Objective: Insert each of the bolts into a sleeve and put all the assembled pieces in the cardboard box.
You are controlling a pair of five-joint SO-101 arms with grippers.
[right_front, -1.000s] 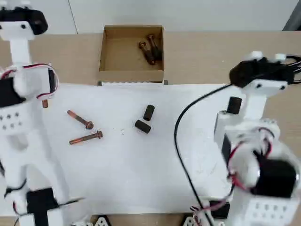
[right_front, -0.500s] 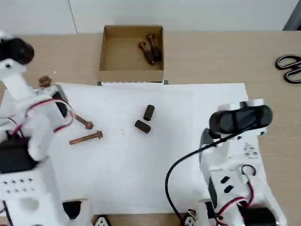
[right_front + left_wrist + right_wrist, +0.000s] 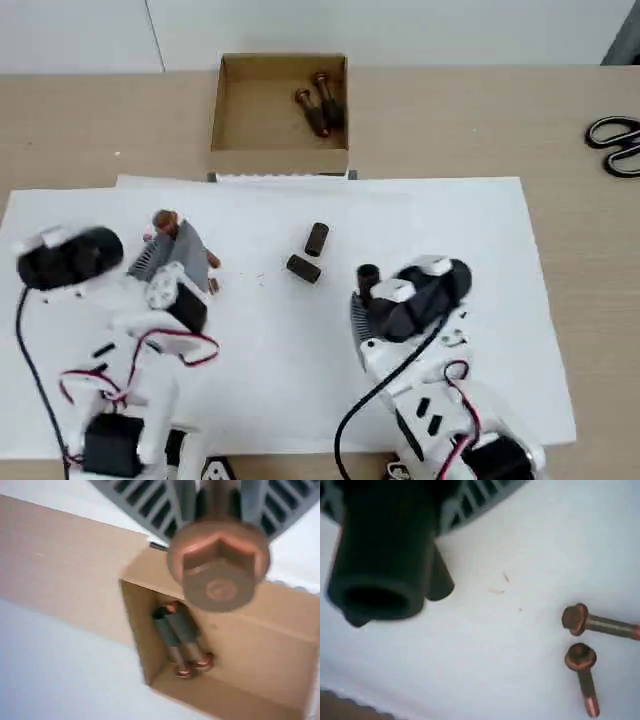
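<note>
Three bolts [image 3: 575, 618], three sleeves [image 3: 317, 239], two assembled pieces [image 3: 312, 113].

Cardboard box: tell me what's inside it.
Two bolt-and-sleeve assemblies lie side by side in the cardboard box, toward its right wall in the high view; the remaining floor is bare. The dark sleeves cover part of the bolt shanks, leaving the copper heads showing.

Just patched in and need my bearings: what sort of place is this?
Probably an indoor lab or workshop bench: a wooden table partly covered by a white sheet, with a cardboard box and scissors on it.
</note>
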